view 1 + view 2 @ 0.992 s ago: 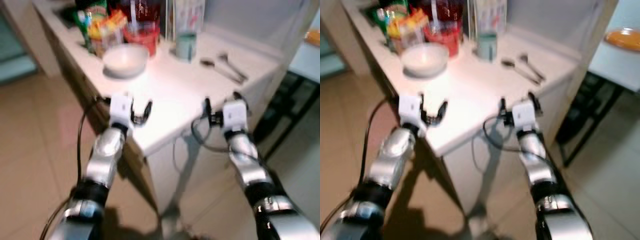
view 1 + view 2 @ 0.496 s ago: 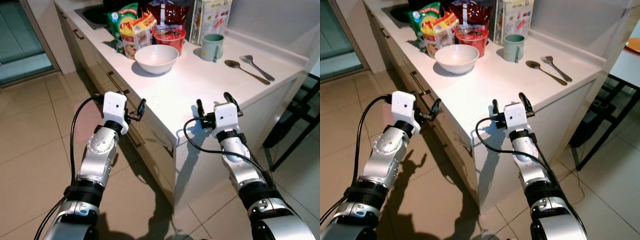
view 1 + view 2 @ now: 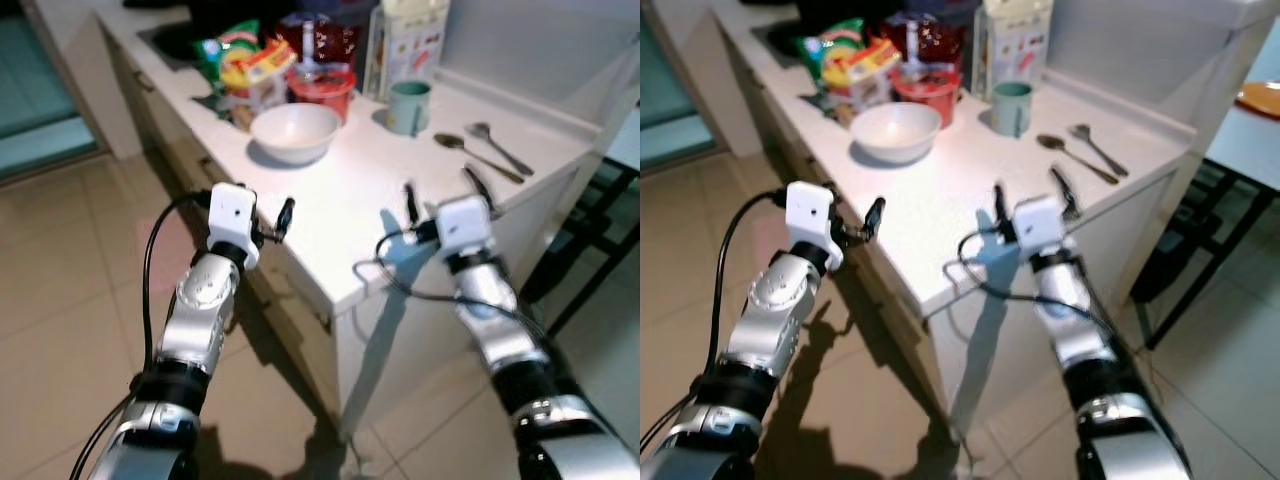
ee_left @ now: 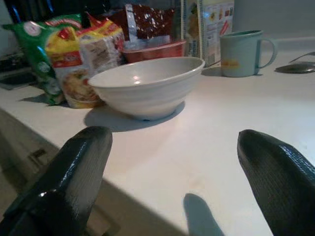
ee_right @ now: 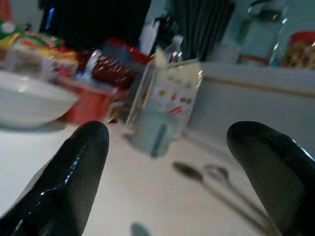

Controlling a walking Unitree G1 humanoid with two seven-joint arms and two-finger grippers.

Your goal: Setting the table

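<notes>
On the white counter (image 3: pixel 350 200) stand a white bowl (image 3: pixel 295 132) and a pale green mug (image 3: pixel 408 106). A spoon (image 3: pixel 470 155) and a fork (image 3: pixel 497 145) lie to the right of the mug. My left gripper (image 3: pixel 250 205) is open and empty, level with the counter's front-left edge, short of the bowl (image 4: pixel 147 86). My right gripper (image 3: pixel 440 190) is open and empty above the counter's near corner. Ahead of it, in the right wrist view, are the mug (image 5: pixel 153 132) and the spoon (image 5: pixel 187 169).
Snack packets (image 3: pixel 240 65), a red tub (image 3: pixel 320 80) and a carton (image 3: pixel 408 40) crowd the back of the counter. Cabinet fronts drop to a tiled floor (image 3: pixel 60 290) on my left. A black frame (image 3: pixel 590 230) and a table with an orange plate (image 3: pixel 1260 97) stand to the right.
The view has shifted and sharpened since one second ago. My right gripper has moved forward over the counter corner, closer to the spoon. The left gripper has barely moved.
</notes>
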